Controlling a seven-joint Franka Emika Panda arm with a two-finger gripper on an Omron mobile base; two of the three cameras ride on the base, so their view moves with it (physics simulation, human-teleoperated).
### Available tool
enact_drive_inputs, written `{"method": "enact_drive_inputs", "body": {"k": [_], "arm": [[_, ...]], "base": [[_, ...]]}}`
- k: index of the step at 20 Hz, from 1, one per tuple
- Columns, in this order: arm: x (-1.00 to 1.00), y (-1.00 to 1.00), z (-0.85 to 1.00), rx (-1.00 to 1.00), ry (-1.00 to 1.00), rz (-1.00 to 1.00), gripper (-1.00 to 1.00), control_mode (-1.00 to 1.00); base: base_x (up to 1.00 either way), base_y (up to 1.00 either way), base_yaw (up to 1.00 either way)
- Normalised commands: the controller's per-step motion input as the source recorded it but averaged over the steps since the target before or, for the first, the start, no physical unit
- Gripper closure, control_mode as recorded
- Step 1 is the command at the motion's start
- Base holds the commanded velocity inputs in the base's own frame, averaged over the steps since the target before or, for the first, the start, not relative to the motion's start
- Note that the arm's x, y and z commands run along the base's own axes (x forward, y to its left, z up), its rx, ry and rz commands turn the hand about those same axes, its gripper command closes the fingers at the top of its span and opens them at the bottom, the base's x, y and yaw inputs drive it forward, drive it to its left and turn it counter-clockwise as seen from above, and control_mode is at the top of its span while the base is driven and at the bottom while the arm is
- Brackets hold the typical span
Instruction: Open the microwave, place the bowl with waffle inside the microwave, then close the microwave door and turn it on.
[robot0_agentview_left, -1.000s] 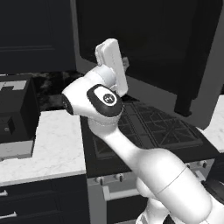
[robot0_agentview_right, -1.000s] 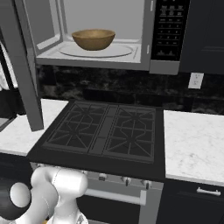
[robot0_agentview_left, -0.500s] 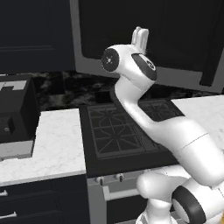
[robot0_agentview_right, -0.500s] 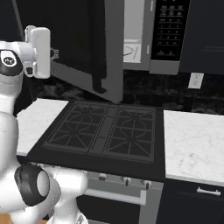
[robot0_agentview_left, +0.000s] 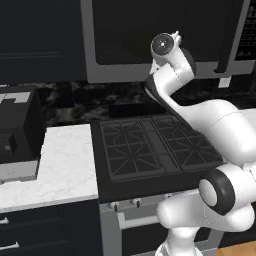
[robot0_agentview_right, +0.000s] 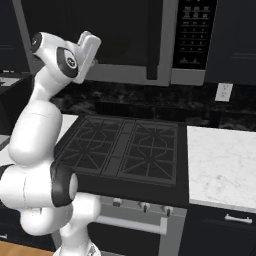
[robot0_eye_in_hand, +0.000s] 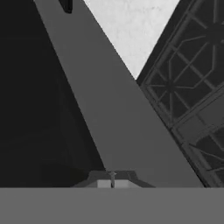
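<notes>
The microwave door (robot0_agentview_right: 120, 30) stands shut, its dark glass inside a grey frame, with the vertical handle bar (robot0_agentview_right: 154, 40) and the black button panel (robot0_agentview_right: 192, 30) to its right. My gripper (robot0_agentview_right: 94, 39) is shut with nothing in it, its tips against the door's lower left frame. In the hand view the closed fingertips (robot0_eye_in_hand: 112, 180) rest on the grey frame strip (robot0_eye_in_hand: 118, 113), dark glass to one side. In the left base view the hand (robot0_agentview_left: 174, 41) sits high against the door (robot0_agentview_left: 125, 30). Bowl and waffle are hidden behind the door.
The black stove (robot0_agentview_right: 125, 145) lies below the microwave, and my arm arches over it (robot0_agentview_left: 150, 150). A black toaster-like box (robot0_agentview_left: 15, 130) stands on the left white counter (robot0_agentview_left: 65, 165). More white counter (robot0_agentview_right: 220, 165) and a wall outlet (robot0_agentview_right: 223, 91) lie to the right.
The door swung from wide open, with the bowl visible inside, through half closed to fully shut. My arm rose and swept toward the microwave with it.
</notes>
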Motion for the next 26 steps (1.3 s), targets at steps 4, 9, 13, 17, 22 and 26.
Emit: {"method": "enact_drive_inputs", "body": {"k": [4,9,13,17,22,26], "arm": [[0.98,-0.68,0.15,0.14,0.15,0.45,1.0,-1.0],[1.0,-0.63,0.03,0.09,0.09,0.5,1.0,-1.0],[0.61,-0.89,-0.3,0.0,0.04,0.5,1.0,-1.0],[-0.54,-1.0,-0.94,0.13,-0.18,0.35,1.0,-1.0],[-0.99,-1.0,-1.0,0.26,-0.07,0.1,1.0,-1.0],[-0.92,-1.0,-1.0,0.33,-0.13,0.06,1.0,-1.0]], "base": [[0.0,0.0,0.0],[0.0,0.0,0.0],[0.0,0.0,0.0],[0.0,0.0,0.0],[0.0,0.0,0.0],[0.0,0.0,0.0]]}}
